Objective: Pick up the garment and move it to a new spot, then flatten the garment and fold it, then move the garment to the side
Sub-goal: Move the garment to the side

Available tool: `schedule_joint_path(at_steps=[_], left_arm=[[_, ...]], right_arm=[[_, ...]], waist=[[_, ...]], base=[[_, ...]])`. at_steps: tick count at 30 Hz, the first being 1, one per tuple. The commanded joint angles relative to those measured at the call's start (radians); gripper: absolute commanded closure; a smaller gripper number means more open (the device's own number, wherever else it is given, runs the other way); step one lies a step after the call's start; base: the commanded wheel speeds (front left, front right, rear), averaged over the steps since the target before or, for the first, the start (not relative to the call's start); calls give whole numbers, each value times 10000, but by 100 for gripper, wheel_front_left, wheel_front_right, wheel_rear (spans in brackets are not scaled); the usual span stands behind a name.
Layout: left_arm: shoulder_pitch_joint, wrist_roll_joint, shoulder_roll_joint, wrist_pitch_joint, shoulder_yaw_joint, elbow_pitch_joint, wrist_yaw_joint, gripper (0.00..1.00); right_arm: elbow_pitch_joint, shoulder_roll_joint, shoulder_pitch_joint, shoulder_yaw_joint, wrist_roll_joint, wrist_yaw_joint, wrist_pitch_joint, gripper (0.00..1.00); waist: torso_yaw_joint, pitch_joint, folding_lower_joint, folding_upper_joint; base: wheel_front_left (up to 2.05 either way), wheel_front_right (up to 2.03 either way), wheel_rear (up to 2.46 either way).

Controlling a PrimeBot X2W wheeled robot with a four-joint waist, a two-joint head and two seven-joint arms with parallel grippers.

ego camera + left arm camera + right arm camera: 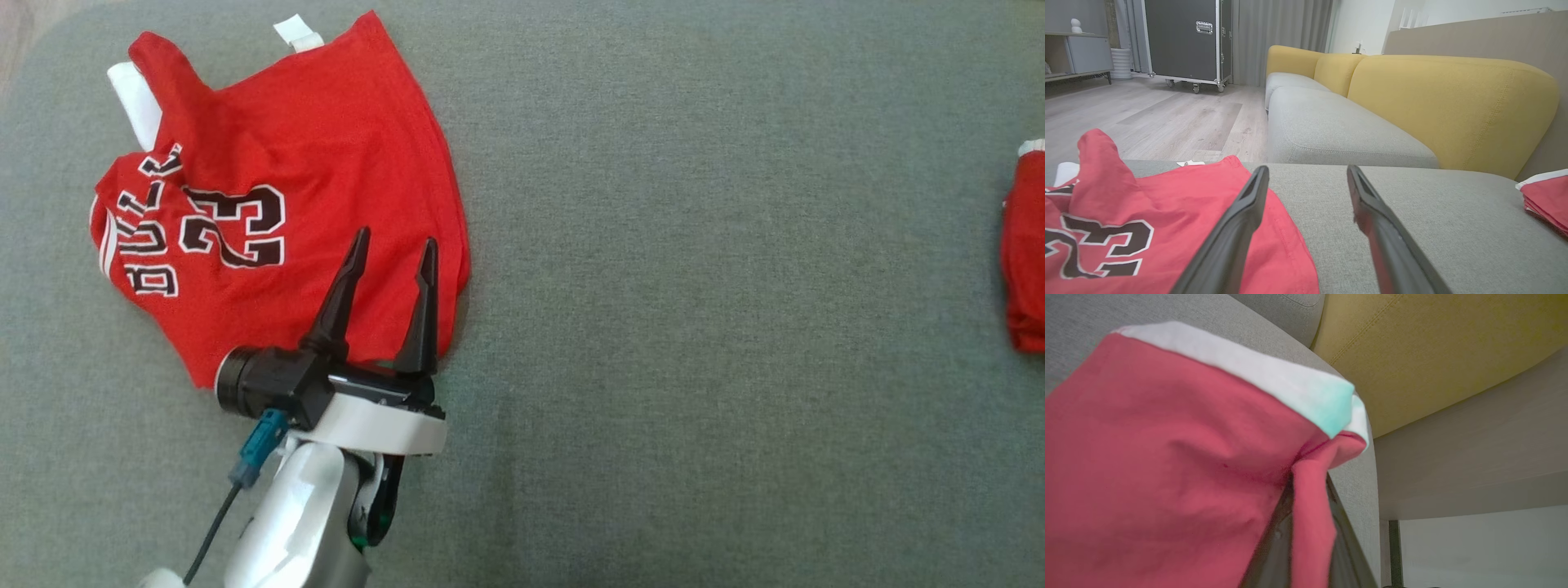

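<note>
Hovering spread left gripper [396, 238] over near-right corner of jersey [269, 163] | facing bulk toward cushion's [653, 245] far-left corner | clamping right gripper [1310, 514] on red cloth [1167, 457]

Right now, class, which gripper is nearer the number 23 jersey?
Left. The left gripper is open over the jersey's right edge; the right gripper is shut on another red garment far to its right.

The left gripper [395, 238] has two long, black, tapering fingers [337, 304] on a black block [290, 384] with a stubby round barrel [234, 380] at its side. Behind sits a white collar [384, 426], then a pale silver forearm [294, 523]. A teal plug [263, 433] feeds a dark cable [211, 535].
</note>
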State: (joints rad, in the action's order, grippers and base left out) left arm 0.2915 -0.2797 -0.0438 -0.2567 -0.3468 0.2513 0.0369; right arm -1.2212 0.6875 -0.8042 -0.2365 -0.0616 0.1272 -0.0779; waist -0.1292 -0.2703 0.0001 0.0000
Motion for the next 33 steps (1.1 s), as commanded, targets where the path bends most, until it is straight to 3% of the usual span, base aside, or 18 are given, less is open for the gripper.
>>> schedule_joint_path(at_steps=[1, 7, 8, 9, 18, 25, 33], left_arm=[[351, 79, -64, -51, 373, -285, 47, 0], [327, 134, -64, -51, 410, -246, 78, 0], [323, 136, -64, -51, 409, -235, 81, 0], [318, 137, -64, -51, 409, -220, 84, 0], [107, 100, -64, -51, 558, -161, 44, 0], [-298, 76, -64, -51, 855, -222, -15, 0], [-975, 207, -64, -51, 1474, -497, -10, 0]], right_arm=[[152, 380, -17, -19, -104, 35, -56, 100], [181, 269, 54, 458, -449, 35, -42, 100], [184, 237, 65, 548, -489, 35, -44, 78], [229, 216, 64, 655, -538, 35, -104, 0], [589, -539, 21, 1915, -589, 35, -443, 0], [1581, -2188, -24, 2237, -256, 35, -1251, 0], [4114, -4450, 740, 1999, 1586, 35, -1726, 0]], waist=[[10, 6, -1, 0], [47, 33, -1, 0], [51, 44, -1, 0], [58, 58, -1, 0], [298, 786, -1, 0], [617, 1744, -1, 0], [923, 2886, -1, 0]], base=[[0, 0, 0], [0, 0, 0], [0, 0, 0], [0, 0, 0], [0, 0, 0], [0, 0, 0], [0, 0, 0]])
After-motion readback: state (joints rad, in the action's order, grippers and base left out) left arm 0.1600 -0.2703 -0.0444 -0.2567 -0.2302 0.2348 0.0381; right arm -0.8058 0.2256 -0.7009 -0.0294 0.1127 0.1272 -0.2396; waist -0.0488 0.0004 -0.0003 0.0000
